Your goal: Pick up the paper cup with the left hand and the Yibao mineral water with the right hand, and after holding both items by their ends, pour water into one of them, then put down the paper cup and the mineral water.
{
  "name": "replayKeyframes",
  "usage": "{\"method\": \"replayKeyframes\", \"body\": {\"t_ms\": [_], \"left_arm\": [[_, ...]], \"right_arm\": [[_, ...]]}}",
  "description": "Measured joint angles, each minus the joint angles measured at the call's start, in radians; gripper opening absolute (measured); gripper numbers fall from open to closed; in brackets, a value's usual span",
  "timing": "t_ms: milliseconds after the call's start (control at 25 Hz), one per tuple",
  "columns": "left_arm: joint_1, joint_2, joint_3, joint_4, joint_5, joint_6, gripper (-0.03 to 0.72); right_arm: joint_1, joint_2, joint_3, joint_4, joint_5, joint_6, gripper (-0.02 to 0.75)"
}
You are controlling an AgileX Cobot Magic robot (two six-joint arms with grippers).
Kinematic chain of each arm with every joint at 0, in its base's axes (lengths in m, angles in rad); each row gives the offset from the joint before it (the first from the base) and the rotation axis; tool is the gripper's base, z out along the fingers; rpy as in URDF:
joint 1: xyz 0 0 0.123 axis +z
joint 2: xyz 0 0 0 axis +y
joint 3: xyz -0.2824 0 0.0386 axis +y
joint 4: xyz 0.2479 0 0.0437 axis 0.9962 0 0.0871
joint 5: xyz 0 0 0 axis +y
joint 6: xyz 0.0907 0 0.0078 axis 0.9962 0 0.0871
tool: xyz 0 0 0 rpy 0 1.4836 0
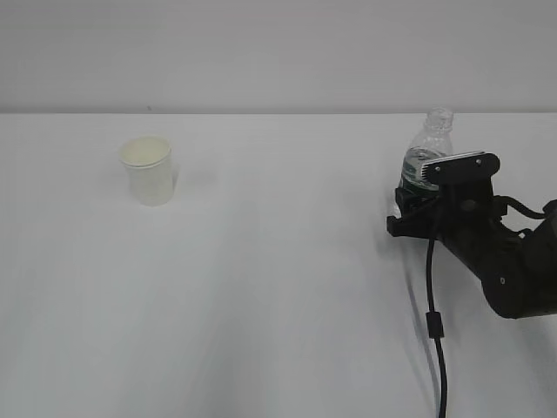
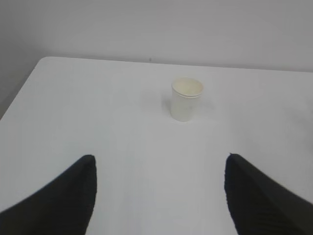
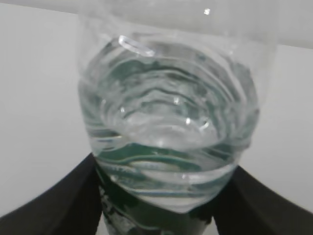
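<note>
The paper cup (image 1: 150,170) stands upright at the far left of the white table; in the left wrist view the cup (image 2: 186,99) is well ahead of my left gripper (image 2: 159,156), which is open with only bare table between its fingers. That left arm does not show in the exterior view. At the right stands the Yibao mineral water (image 1: 431,148), upright and capless. My right gripper (image 1: 409,205) holds its lower, green-labelled part. Up close, the bottle (image 3: 168,122) fills the gap of the right gripper (image 3: 165,163), both fingers pressing its sides. The water (image 3: 161,112) ripples inside.
The white table (image 1: 278,287) runs back to a plain pale wall. Its rounded left corner and left edge (image 2: 29,81) show in the left wrist view. A black cable (image 1: 432,322) hangs from the right arm over the table's front right.
</note>
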Motion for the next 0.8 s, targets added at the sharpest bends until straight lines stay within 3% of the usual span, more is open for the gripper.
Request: {"method": "replayKeyframes", "body": {"t_ms": [400,800], "left_arm": [[0.0,0.0,0.0,-0.004,0.0,0.0,0.583],[0.0,0.0,0.0,-0.018,0.002,0.0,0.583]], "right_arm": [[0.0,0.0,0.0,0.0,0.0,-0.009,0.537],[0.0,0.002,-0.006,0.0,0.002,-0.017,0.55]]}}
